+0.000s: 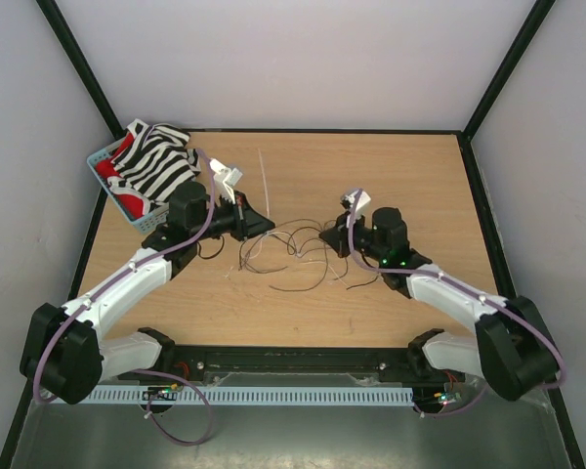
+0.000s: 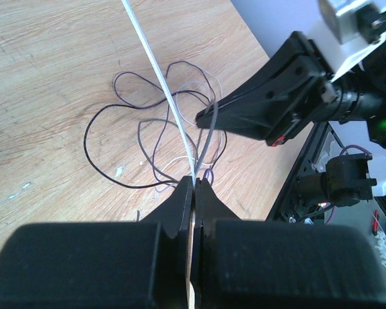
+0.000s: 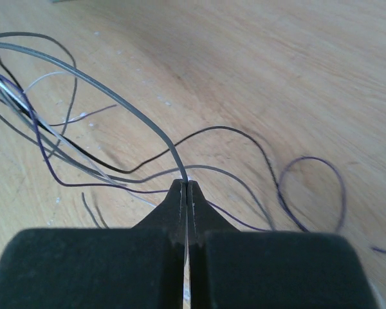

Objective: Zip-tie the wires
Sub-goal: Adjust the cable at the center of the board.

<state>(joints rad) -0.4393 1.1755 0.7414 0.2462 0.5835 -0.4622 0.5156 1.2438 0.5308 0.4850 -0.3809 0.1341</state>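
The wires (image 1: 293, 252) lie in a loose tangle of thin dark and pale strands at the middle of the wooden table, between both grippers. My left gripper (image 1: 266, 223) sits just left of the tangle. In the left wrist view it (image 2: 195, 181) is shut on a white zip tie (image 2: 150, 61) that runs away over the wires (image 2: 174, 122). The zip tie (image 1: 264, 181) points toward the back of the table. My right gripper (image 1: 324, 234) is at the tangle's right side. In its wrist view it (image 3: 186, 183) is shut on a grey strand (image 3: 116, 96), thicker than the dark wires (image 3: 212, 127), which arcs toward the left gripper.
A blue basket (image 1: 103, 156) holding a black-and-white striped cloth (image 1: 156, 166) stands at the back left corner. A black rail (image 1: 293, 357) runs along the near table edge between the arm bases. The right arm's black fingers (image 2: 276, 96) hang close above the tangle in the left wrist view.
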